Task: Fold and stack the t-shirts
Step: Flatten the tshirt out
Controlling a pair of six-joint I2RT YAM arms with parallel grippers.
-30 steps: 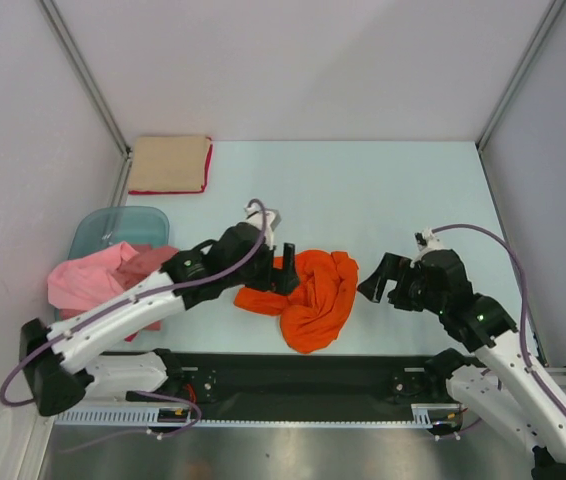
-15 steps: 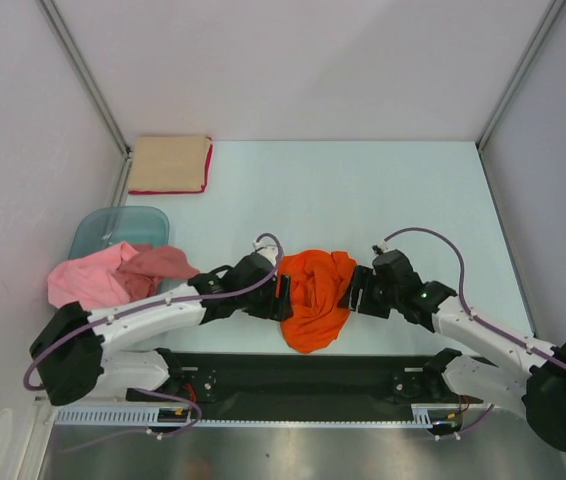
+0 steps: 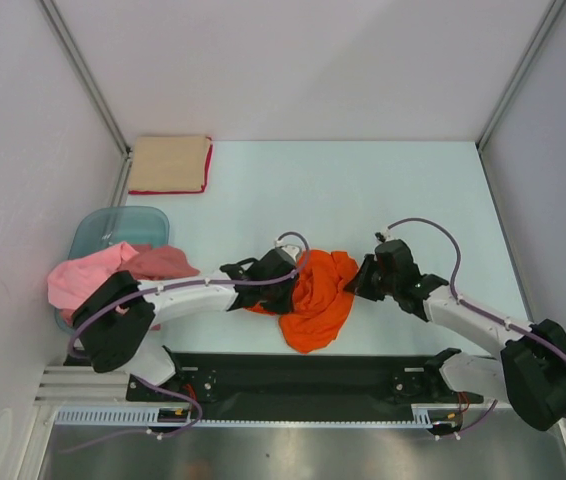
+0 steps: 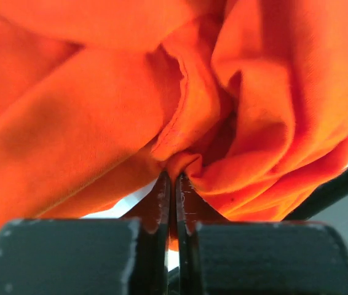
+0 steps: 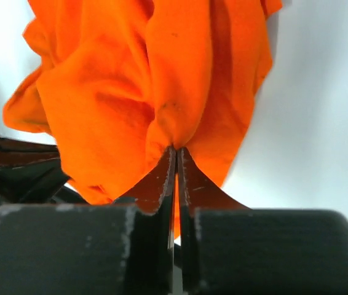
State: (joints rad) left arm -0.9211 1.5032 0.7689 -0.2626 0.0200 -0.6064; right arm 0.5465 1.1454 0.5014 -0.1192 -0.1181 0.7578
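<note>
A crumpled bright orange t-shirt (image 3: pixel 318 295) lies near the table's front edge, between my two arms. My left gripper (image 3: pixel 290 280) is shut on a fold at its left side; the wrist view shows the cloth (image 4: pixel 180 117) pinched between the fingertips. At the shirt's right edge my right gripper (image 3: pixel 360 280) is shut on another fold (image 5: pixel 162 92). A folded tan t-shirt (image 3: pixel 170 163) with a red one under it lies at the back left. Pink (image 3: pixel 83 278) and dull red (image 3: pixel 158 262) t-shirts spill out of the tub.
A translucent blue-green tub (image 3: pixel 113 228) stands at the left wall. White walls with metal frame posts close in the table on three sides. A black strip (image 3: pixel 303 375) runs along the near edge between the arm bases.
Both grippers came in from either side of the orange t-shirt, dropped onto it and shut on its cloth. The shirt has bunched slightly between them.
</note>
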